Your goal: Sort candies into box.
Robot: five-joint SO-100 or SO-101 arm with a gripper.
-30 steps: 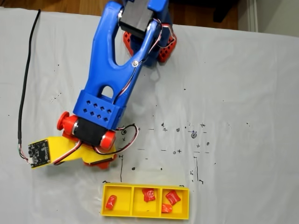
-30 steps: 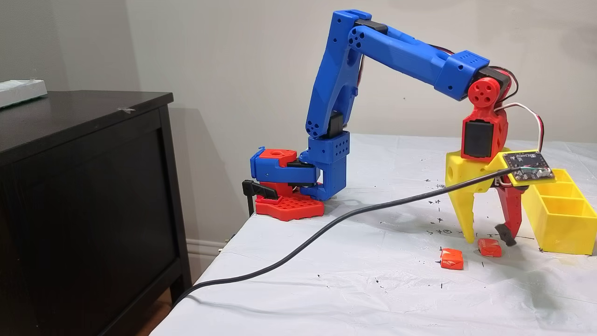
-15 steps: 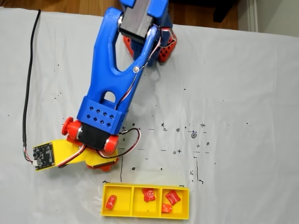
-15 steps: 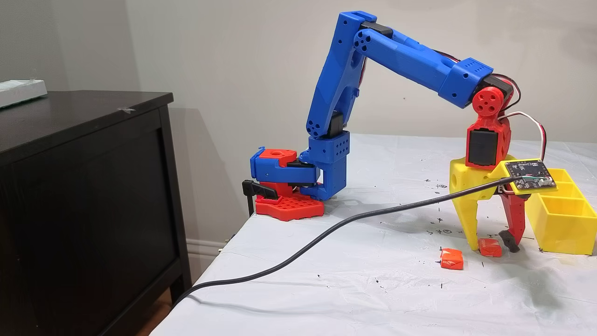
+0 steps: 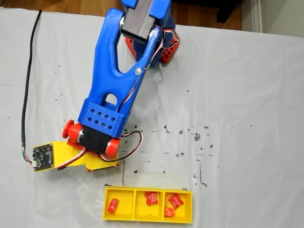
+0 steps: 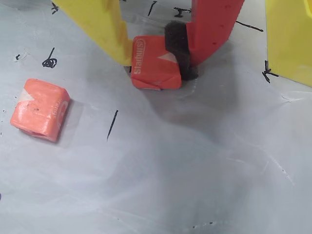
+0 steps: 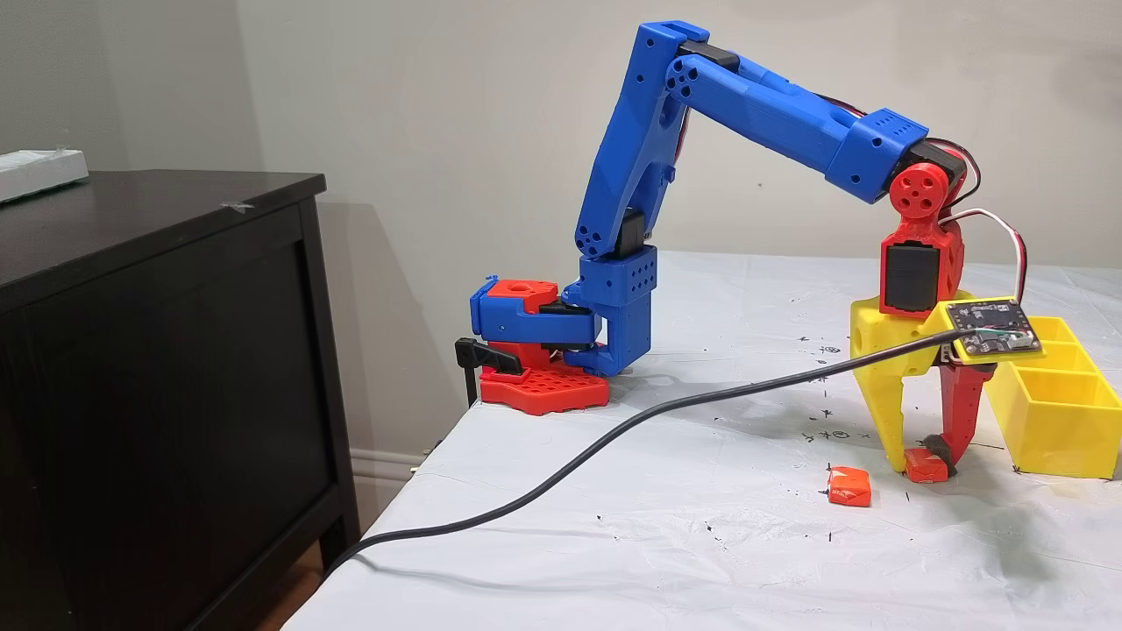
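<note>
My gripper stands upright on the white table cover, its yellow finger and red finger shut on an orange-red candy that rests on the table. The same candy lies just left of the yellow box in a fixed view. A second orange-red candy lies loose to the left. The box holds one candy in its left compartment, one in the middle and two in the right. In the other fixed view the arm hides the fingertips.
A black cable runs across the table from the wrist camera board to the front left edge. The arm's red and blue base sits at the back. A dark cabinet stands beside the table. Pen marks dot the cover.
The gripper has come down around the candy near the box and its fingers have shut on it. The loose candy and the box have not moved.
</note>
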